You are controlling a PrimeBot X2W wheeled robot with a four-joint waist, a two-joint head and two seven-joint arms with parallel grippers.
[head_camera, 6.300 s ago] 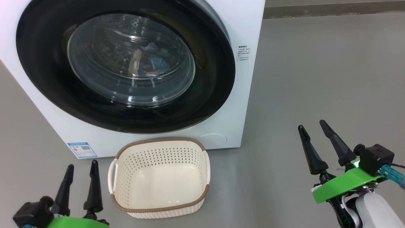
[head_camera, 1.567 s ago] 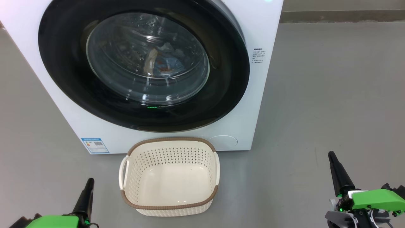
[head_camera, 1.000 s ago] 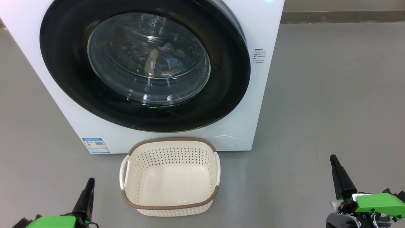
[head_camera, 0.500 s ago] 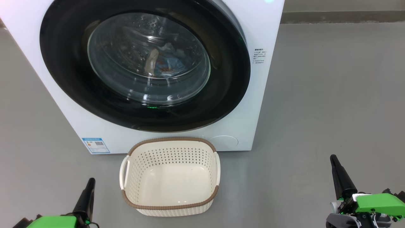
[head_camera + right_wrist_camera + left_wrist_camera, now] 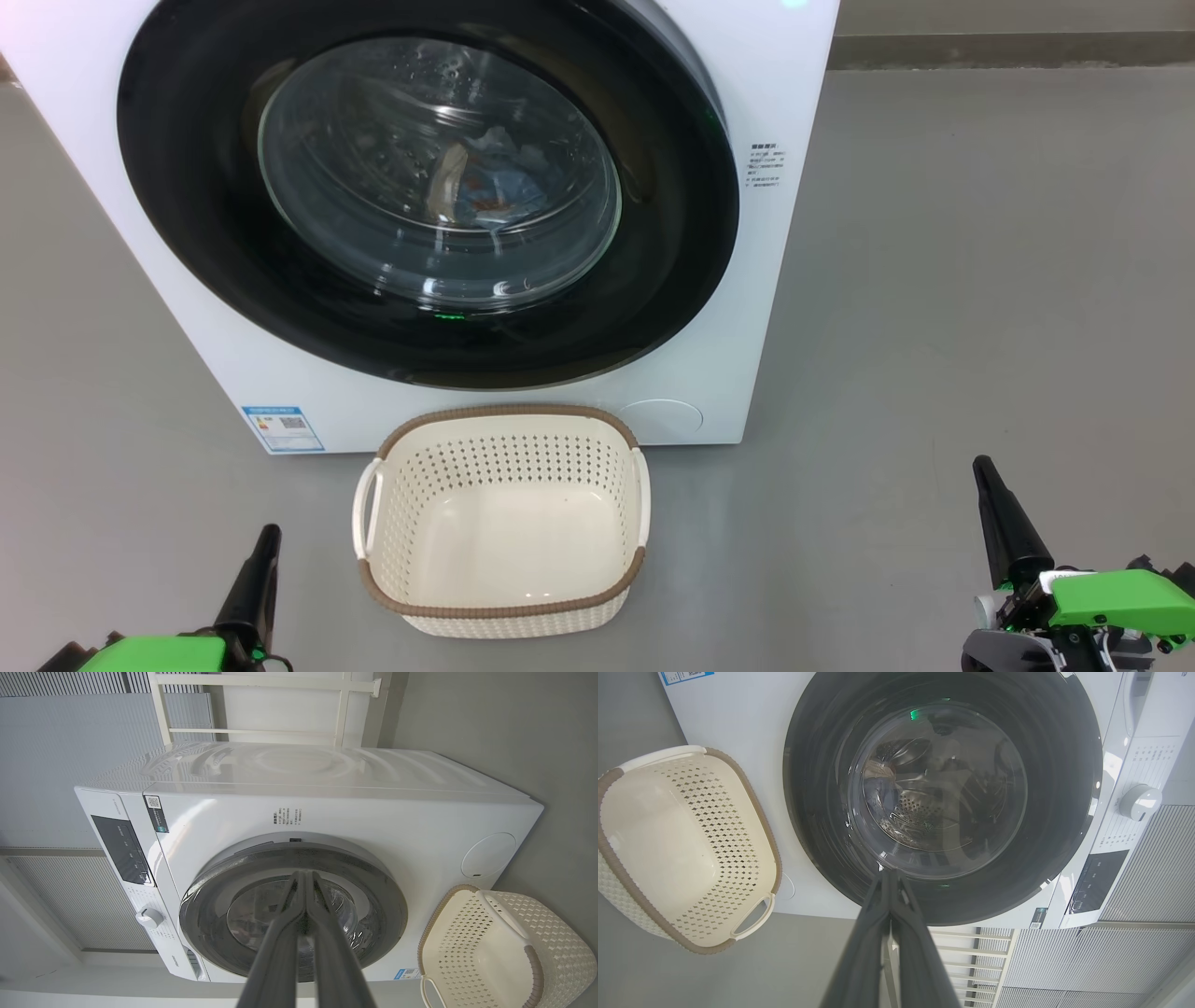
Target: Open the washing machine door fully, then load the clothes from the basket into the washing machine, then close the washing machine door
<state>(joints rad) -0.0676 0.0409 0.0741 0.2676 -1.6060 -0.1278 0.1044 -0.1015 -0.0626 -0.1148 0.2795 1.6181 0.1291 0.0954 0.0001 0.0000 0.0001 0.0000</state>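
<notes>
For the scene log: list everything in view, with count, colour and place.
washing machine: one, white, on the floor ahead
door: one, glossy black with clear glass, closed on the machine's front
clothes: small heap, light blue with orange and cream, in the drum behind the glass
basket: one, cream with brown rim, empty, on the floor before the machine
label: one, blue, machine's lower left corner
knob: one, white, on the machine's control strip
floor: grey, all around
left gripper: dark fingers shut, empty, low left
right gripper: dark fingers shut, empty, low right
</notes>
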